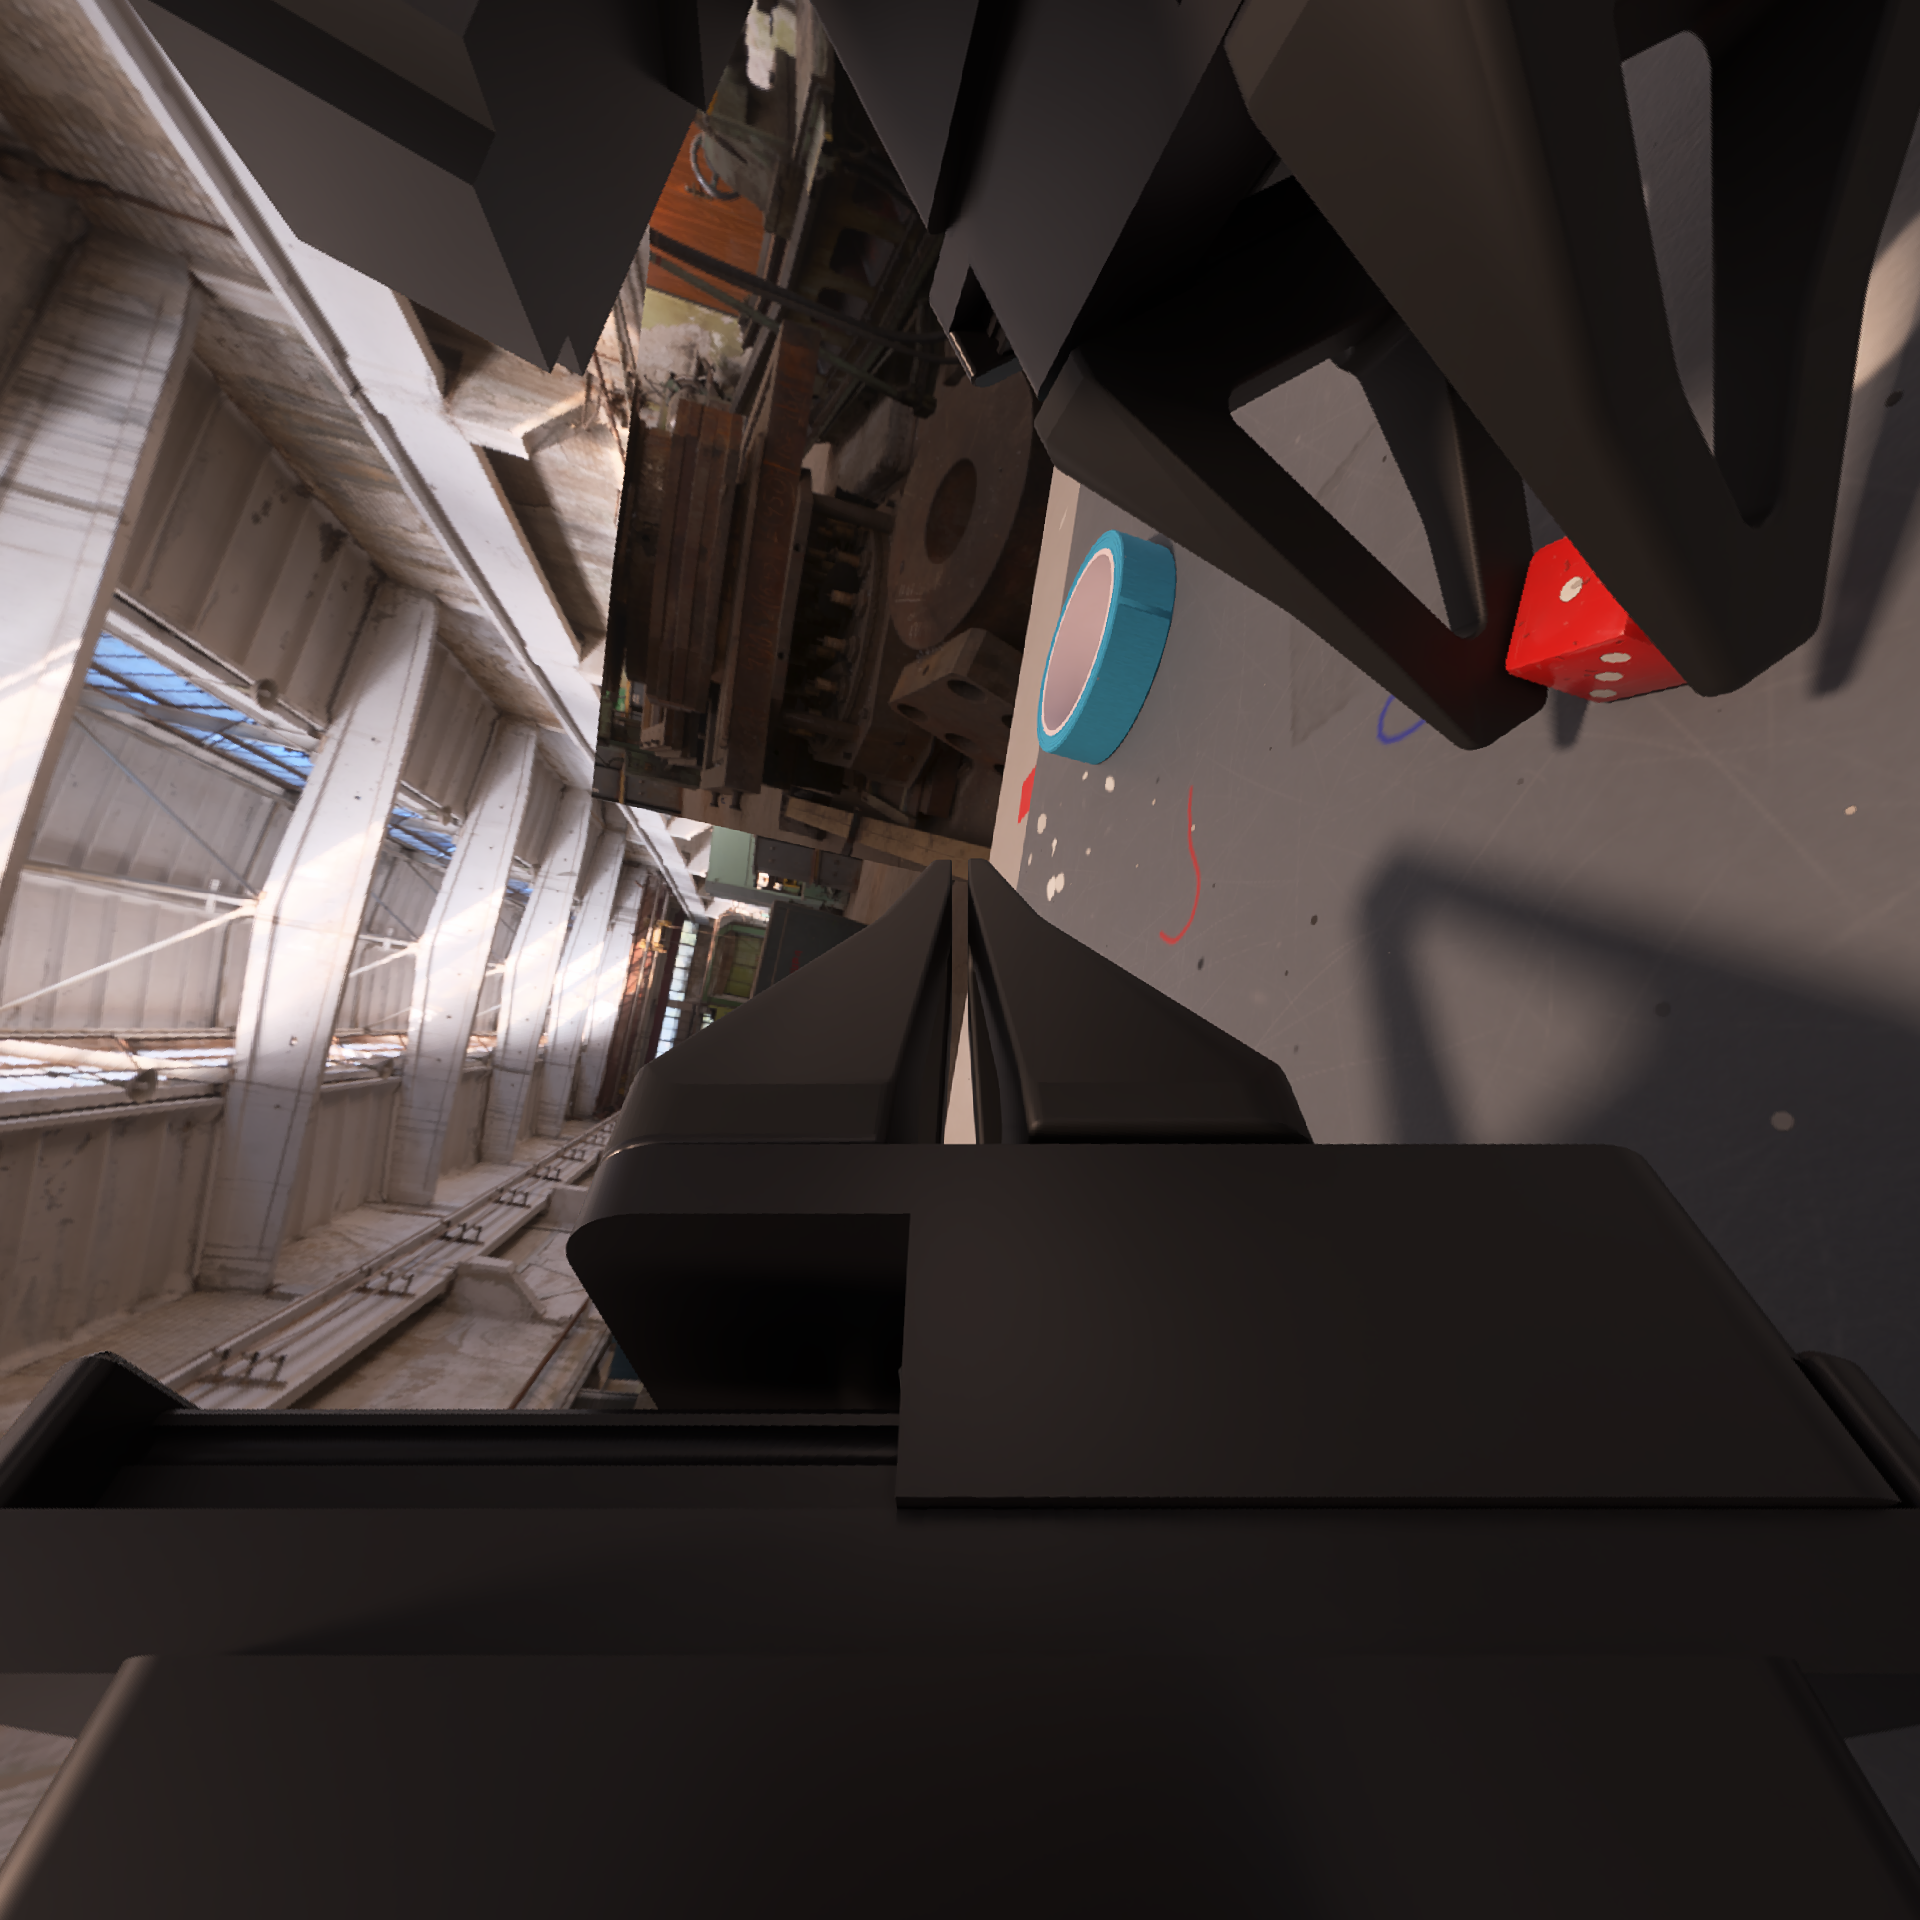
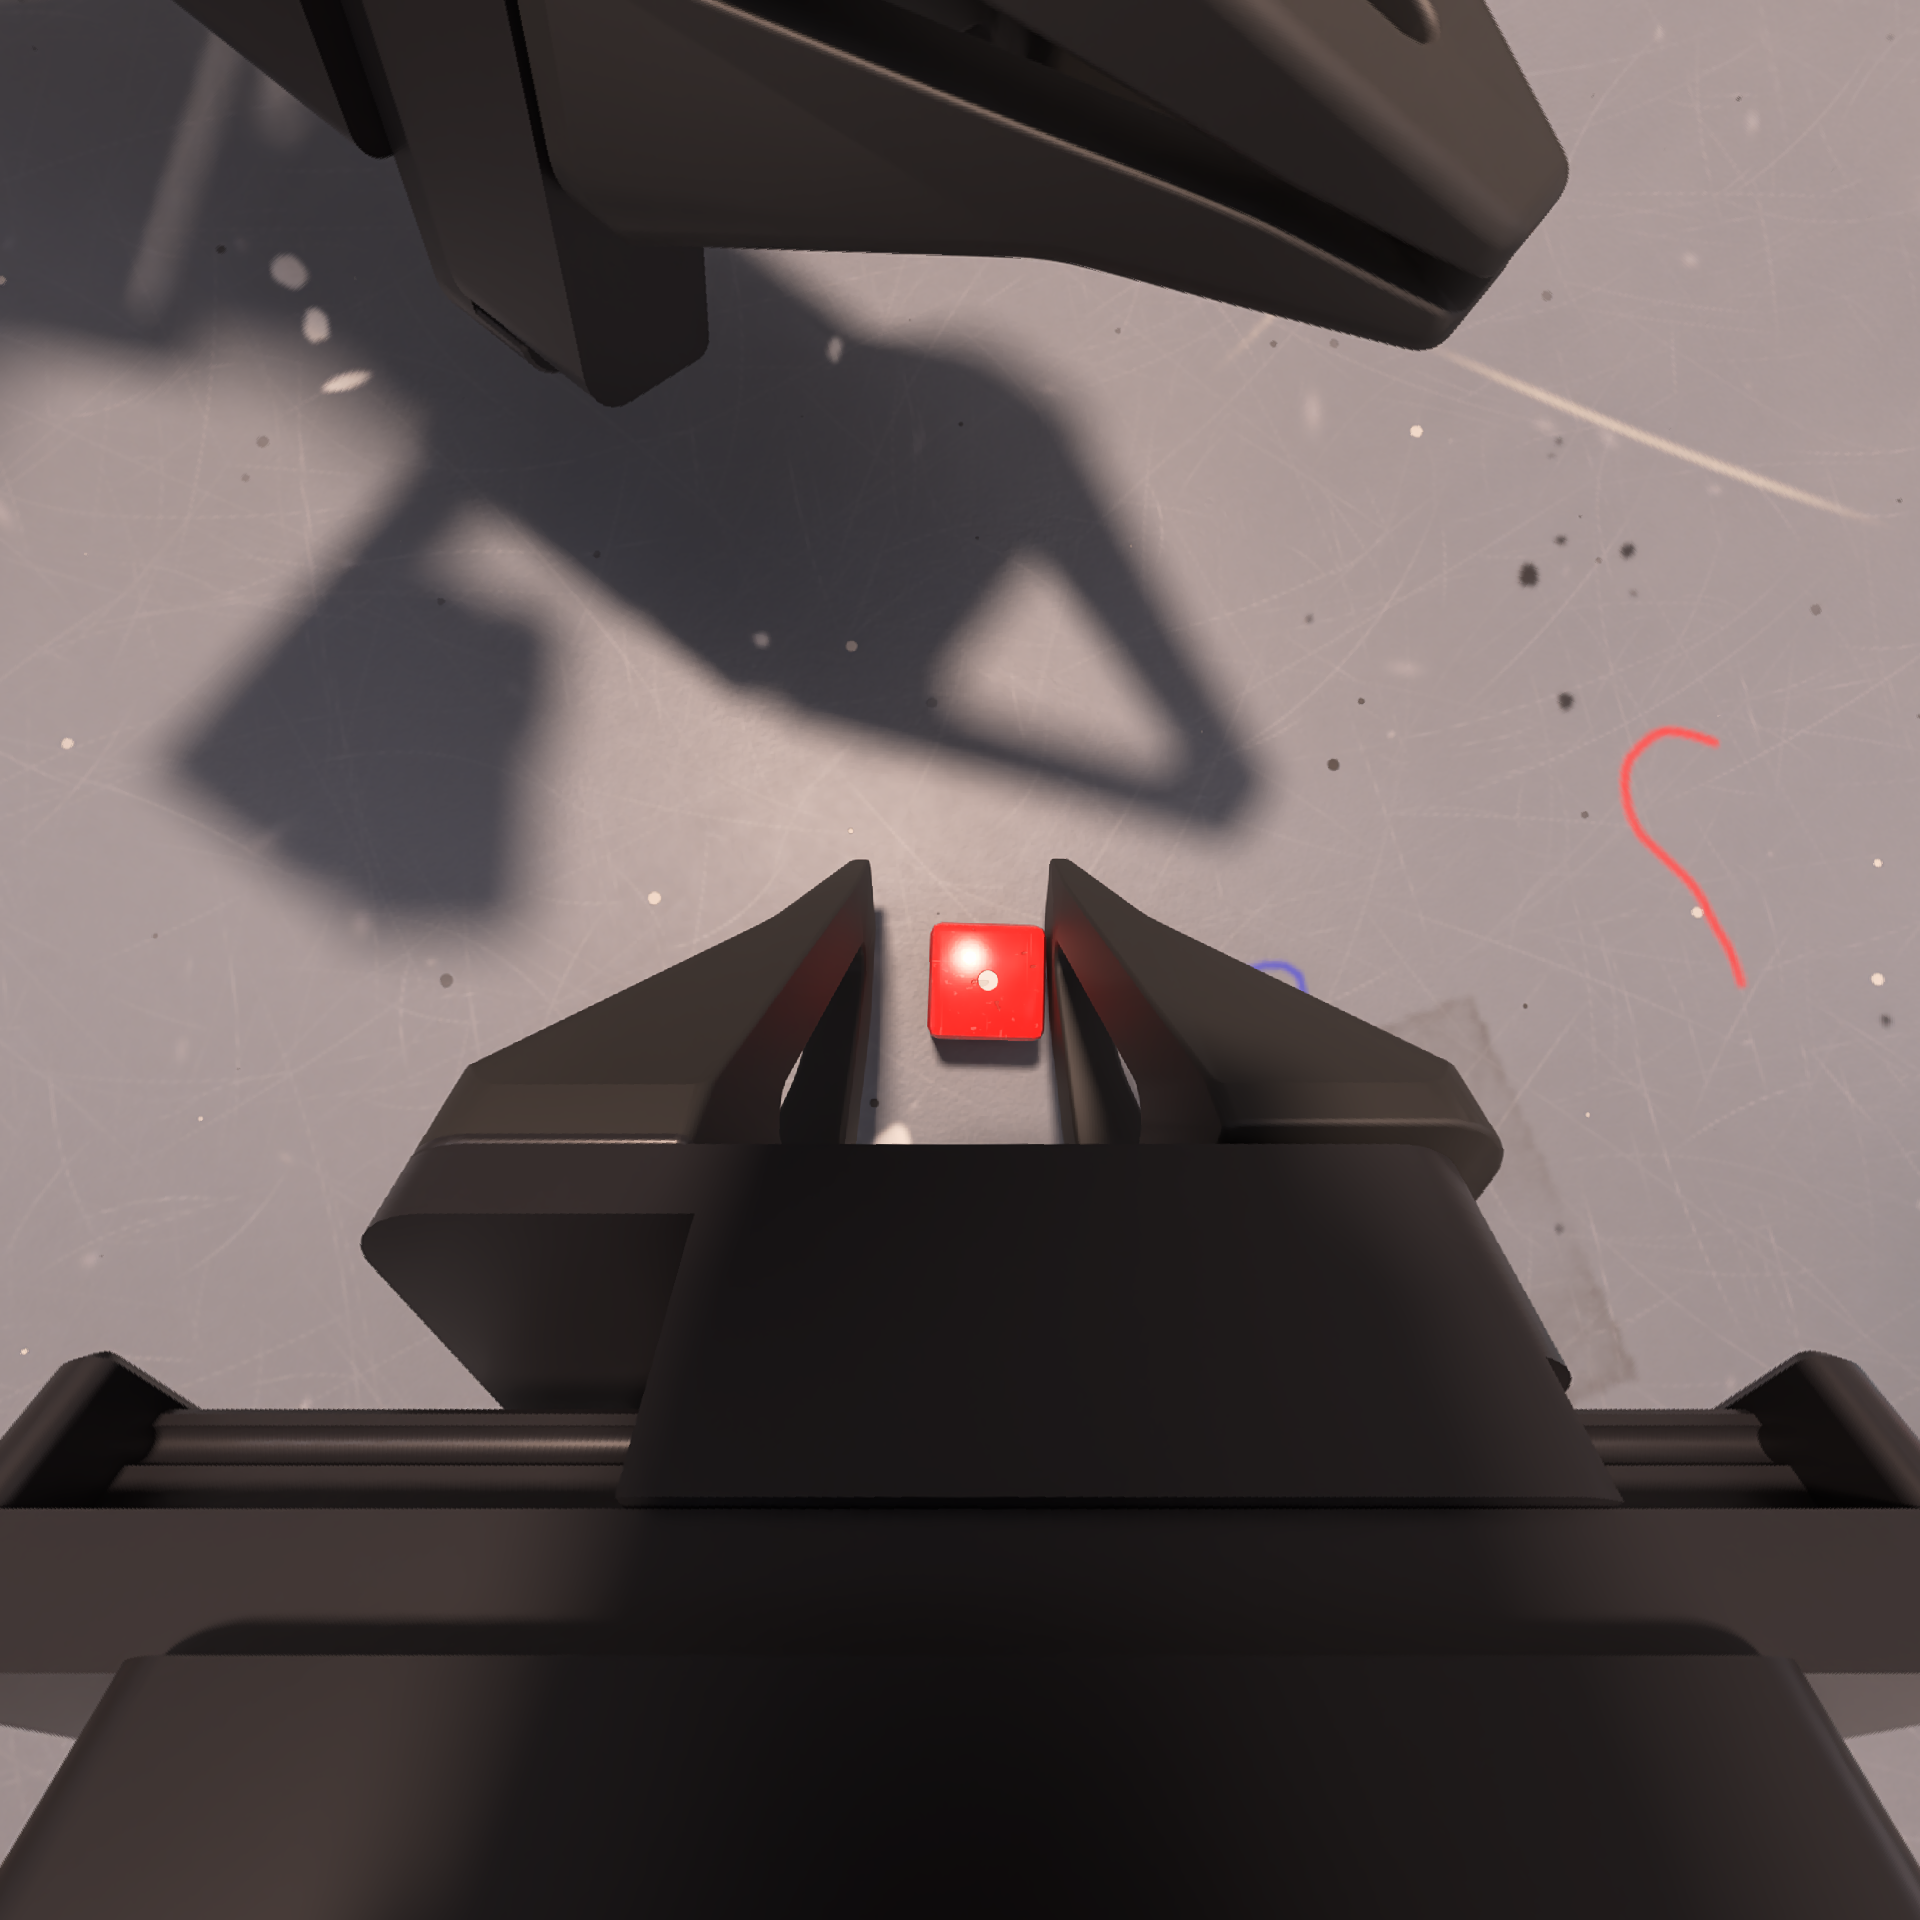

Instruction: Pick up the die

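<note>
The red die (image 2: 985, 982) with white pips lies on the grey table (image 2: 1403, 499). My right gripper (image 2: 958, 883) is open and low over the table, one finger on each side of the die. The right finger is at the die's side, and a narrow gap shows on the left. In the left wrist view the die (image 1: 1569, 623) shows between the right gripper's dark fingers (image 1: 1455, 582). My left gripper (image 1: 961, 883) is shut and empty. It is turned sideways, away from the die and near the table's edge.
A blue tape roll (image 1: 1107, 644) lies flat on the table near its edge (image 1: 1023, 727), apart from the die. The left arm's dark body (image 2: 935, 156) hangs above the table just beyond the right gripper. Red and blue scribbles and paint specks mark the surface.
</note>
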Tool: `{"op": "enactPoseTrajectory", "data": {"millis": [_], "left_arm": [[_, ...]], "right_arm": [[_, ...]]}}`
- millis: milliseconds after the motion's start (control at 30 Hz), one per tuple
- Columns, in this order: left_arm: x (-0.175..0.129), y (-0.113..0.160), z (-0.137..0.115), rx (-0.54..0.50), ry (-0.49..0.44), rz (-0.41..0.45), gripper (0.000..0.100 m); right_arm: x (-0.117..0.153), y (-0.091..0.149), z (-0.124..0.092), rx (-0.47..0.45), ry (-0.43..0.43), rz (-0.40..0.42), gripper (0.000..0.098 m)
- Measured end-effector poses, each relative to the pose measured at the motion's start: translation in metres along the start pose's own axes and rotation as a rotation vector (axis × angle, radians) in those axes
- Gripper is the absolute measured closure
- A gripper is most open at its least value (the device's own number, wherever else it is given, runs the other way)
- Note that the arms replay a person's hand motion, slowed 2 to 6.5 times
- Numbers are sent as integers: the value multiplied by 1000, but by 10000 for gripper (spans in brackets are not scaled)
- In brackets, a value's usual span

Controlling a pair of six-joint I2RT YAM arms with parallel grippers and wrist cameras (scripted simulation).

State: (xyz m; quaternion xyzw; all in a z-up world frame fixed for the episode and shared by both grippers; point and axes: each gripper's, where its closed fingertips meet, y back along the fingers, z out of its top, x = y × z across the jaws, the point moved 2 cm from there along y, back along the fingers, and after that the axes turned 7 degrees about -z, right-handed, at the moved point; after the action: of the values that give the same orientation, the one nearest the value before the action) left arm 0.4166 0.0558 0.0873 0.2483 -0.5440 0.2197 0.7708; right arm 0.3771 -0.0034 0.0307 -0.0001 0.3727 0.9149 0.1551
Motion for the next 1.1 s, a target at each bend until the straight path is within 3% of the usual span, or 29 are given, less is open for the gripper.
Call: {"op": "enactPoseTrajectory", "data": {"millis": [167, 333, 1100], "left_arm": [[0, 0, -1, 11, -33, 4, 978], [-2, -1, 0, 21, -75, 8, 979], [-3, -1, 0, 35, -106, 10, 978]], "right_arm": [[0, 0, 0, -1, 0, -2, 718], [-2, 0, 1, -4, 6, -11, 801], [-4, 8, 1, -18, 3, -24, 733]]}}
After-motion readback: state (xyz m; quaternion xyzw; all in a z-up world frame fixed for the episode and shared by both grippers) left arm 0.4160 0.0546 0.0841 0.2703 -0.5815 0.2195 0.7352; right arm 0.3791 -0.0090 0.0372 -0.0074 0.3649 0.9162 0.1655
